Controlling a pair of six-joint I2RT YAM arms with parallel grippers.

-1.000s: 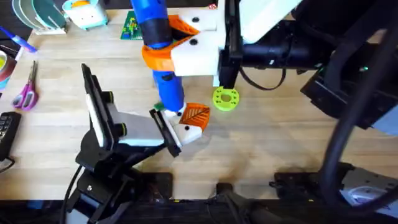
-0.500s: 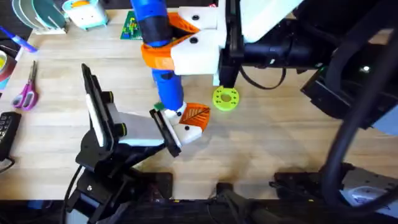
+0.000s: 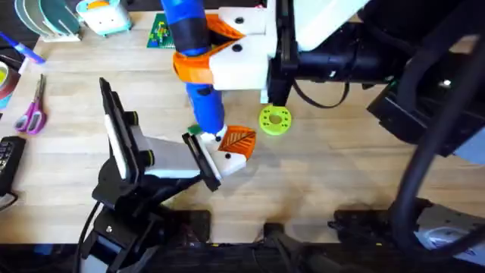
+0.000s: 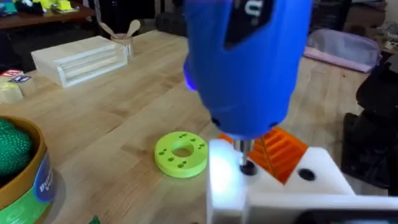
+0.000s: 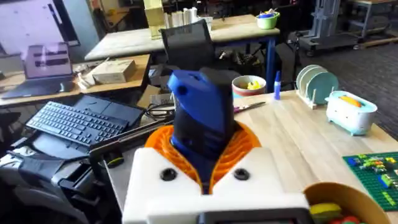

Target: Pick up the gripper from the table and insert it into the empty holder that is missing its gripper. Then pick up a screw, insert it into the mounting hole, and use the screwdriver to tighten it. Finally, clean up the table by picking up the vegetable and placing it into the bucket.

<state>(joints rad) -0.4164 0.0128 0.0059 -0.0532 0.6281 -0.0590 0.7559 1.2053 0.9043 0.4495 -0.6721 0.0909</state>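
Observation:
My right gripper reaches in from the right and is shut on the blue screwdriver, holding it upright. The screwdriver has its tip down on the white holder, next to the orange gripper seated in it. In the overhead view the holder and the orange gripper sit at mid-table, the holder being part of my left gripper, which reaches in from the left. In the right wrist view the orange pads clamp the screwdriver. The bucket stands close by with a green round thing inside. The vegetable is hidden.
A lime-green disc with holes lies just right of the holder. Scissors and a keyboard are at the left edge. A green brick board and a dish rack sit at the back.

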